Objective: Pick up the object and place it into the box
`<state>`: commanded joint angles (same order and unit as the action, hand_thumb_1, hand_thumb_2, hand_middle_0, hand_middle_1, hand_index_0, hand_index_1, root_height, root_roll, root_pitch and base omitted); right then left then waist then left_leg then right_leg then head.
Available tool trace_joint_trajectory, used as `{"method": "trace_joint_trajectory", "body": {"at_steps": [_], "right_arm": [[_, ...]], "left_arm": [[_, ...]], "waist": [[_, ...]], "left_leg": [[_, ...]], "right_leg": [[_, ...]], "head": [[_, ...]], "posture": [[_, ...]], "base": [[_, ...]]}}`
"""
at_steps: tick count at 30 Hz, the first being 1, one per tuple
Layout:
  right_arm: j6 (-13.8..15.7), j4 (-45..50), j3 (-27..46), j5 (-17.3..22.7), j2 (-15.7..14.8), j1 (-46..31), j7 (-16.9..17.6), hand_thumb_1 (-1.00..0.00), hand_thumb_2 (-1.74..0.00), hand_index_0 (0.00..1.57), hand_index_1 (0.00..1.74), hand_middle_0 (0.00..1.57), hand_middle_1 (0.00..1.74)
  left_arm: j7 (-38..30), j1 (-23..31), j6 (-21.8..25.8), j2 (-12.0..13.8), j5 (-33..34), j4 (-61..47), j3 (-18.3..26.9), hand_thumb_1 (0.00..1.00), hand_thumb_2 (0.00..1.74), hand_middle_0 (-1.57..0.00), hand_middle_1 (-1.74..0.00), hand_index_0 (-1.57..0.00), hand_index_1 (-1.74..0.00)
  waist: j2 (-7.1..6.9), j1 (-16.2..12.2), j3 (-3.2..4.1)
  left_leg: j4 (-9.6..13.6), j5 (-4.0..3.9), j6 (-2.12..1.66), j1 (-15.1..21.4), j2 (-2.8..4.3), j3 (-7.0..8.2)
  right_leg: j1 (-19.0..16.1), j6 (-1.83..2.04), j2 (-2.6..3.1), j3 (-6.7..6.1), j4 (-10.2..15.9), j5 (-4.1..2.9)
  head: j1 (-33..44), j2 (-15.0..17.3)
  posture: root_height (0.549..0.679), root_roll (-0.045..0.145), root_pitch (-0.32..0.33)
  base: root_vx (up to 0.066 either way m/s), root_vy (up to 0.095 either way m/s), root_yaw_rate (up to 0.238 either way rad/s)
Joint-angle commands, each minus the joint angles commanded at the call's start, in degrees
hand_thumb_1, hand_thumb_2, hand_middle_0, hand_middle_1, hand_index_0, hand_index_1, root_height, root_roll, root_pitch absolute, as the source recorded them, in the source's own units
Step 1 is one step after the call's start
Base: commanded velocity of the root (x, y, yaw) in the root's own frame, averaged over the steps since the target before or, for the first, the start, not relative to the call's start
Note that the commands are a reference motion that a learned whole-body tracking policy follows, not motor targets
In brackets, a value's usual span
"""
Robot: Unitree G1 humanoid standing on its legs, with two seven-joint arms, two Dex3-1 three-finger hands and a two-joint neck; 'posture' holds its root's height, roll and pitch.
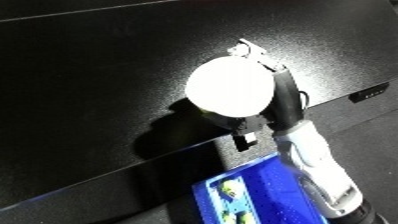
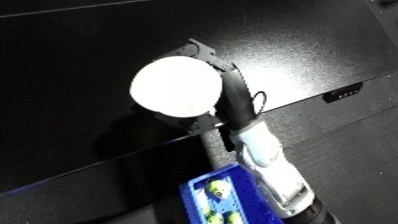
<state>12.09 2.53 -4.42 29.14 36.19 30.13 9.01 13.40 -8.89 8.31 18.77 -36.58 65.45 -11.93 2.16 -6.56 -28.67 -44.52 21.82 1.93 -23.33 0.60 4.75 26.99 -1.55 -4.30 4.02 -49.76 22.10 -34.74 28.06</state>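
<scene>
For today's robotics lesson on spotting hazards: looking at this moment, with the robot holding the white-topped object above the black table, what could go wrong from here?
1. The white-topped object is wide against the right hand that grips it, so it might slip and roll off the black table.
2. The blue bin lies below the table edge and only partly in view, so a release may miss it.

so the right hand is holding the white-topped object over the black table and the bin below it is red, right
Not quite: the bin is blue, not red, as the left eye view shows at its lower edge. The rest holds: the right hand is curled round the white-topped object above the black table.
</scene>
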Motion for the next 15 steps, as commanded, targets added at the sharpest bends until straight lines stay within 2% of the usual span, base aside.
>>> {"method": "trace_joint_trajectory", "body": {"at_steps": [6,9,12,15], "right_arm": [[7.04,3.16,7.77,0.26,0.16,-8.21,4.52,-0.9,-1.57,1.41,1.57,1.41,1.57],[8.6,4.13,10.97,0.29,0.25,-11.82,5.28,-0.9,-1.57,1.41,1.57,1.41,1.57],[10.69,4.31,13.78,0.18,0.53,-15.99,6.09,-0.9,-1.57,1.41,1.57,1.41,1.57],[15.22,3.47,17.09,1.75,-0.04,-20.49,8.24,-0.9,-1.57,1.41,1.57,1.41,1.57]], "left_arm": [[0.33,1.03,1.75,-1.1,-2.07,0.59,1.43,0.0,0.0,0.0,0.0,0.0,0.0],[0.3,1.26,1.85,-1.24,-2.86,0.53,2.18,0.0,0.0,0.0,0.0,0.0,0.0],[0.71,1.94,2.46,-1.26,-3.83,0.94,3.1,0.0,0.0,0.0,0.0,0.0,0.0],[0.95,3.11,3.19,-1.22,-5.04,0.7,4.32,0.0,0.0,0.0,0.0,0.0,0.0]], "waist": [[-0.01,-3.04,-0.07],[0.05,-4.41,-0.1],[-0.08,-5.75,-0.27],[-0.35,-6.85,-0.39]], "left_leg": [[0.36,0.78,0.06,0.96,0.39,1.56],[0.63,1.05,0.12,1.45,0.55,2.42],[0.61,1.46,0.21,1.79,0.7,3.15],[0.54,1.96,0.56,2.18,0.92,3.76]], "right_leg": [[0.02,0.4,0.96,-1.09,0.36,-0.02],[0.16,0.49,1.49,-1.63,0.34,0.04],[0.24,0.5,2.01,-2.17,0.25,0.12],[0.52,0.51,2.7,-2.69,0.11,0.26]], "head": [[-2.01,-1.22],[-4.0,-1.64],[-4.91,-4.57],[-5.71,-6.66]], "posture": [[0.626,0.066,0.004],[0.626,0.067,0.006],[0.626,0.066,0.007],[0.625,0.065,0.011]], "base": [[-0.016,0.058,-0.123],[-0.009,0.068,-0.134],[0.002,0.058,-0.172],[-0.002,0.035,-0.153]]}}
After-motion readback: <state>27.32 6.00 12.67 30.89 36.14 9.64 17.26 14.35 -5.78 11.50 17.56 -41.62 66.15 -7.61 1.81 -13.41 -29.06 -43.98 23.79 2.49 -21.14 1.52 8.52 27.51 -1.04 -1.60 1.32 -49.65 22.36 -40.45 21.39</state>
